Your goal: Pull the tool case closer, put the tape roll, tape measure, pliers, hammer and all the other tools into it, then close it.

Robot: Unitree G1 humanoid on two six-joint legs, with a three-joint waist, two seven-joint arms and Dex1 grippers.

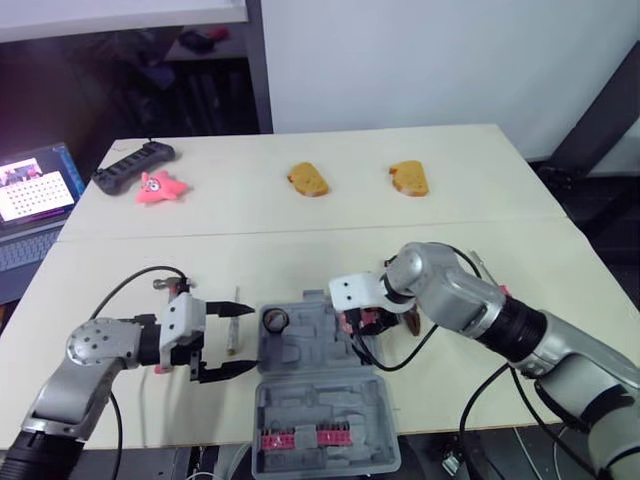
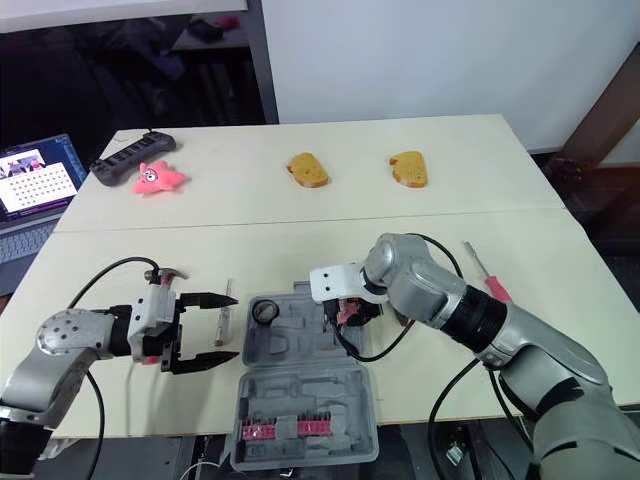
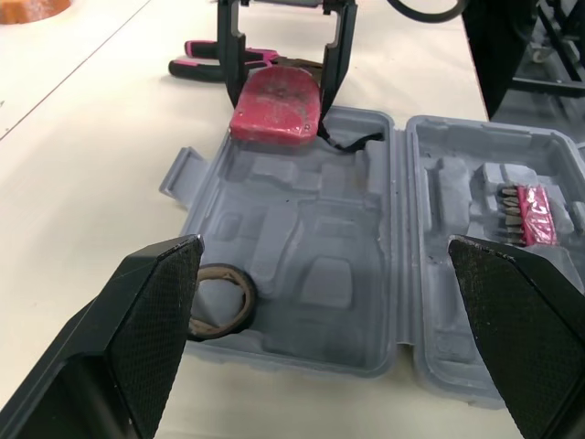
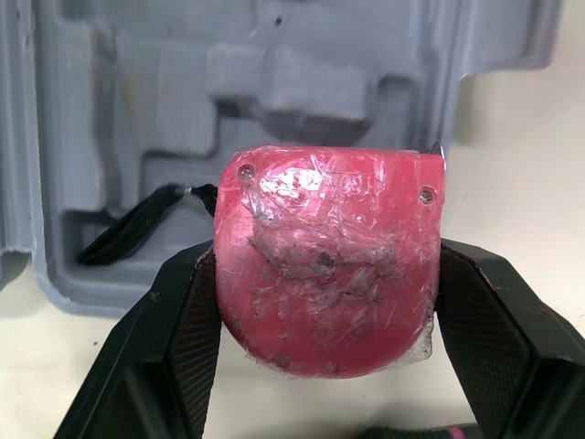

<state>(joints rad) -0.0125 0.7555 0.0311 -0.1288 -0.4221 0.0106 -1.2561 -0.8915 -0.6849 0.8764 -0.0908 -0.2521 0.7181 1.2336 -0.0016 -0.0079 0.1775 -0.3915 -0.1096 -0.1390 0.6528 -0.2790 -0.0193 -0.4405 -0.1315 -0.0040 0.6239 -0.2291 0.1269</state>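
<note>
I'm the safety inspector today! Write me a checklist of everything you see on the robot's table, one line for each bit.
Surface: pale table, two boards meeting at a seam.
Job's things: grey tool case lying open near the robot; tape roll inside it; pink tape measure held over its right edge; pliers on the table beyond; slim tool left of the case.
Clutter: pink star toy, two bread pieces, black controller, all at the far side.
Grippers: left gripper open, facing the case; right gripper shut on the tape measure.
Cables: black loops at the left wrist and right wrist.
Surroundings: lit laptop on the left; white wall behind.
</note>
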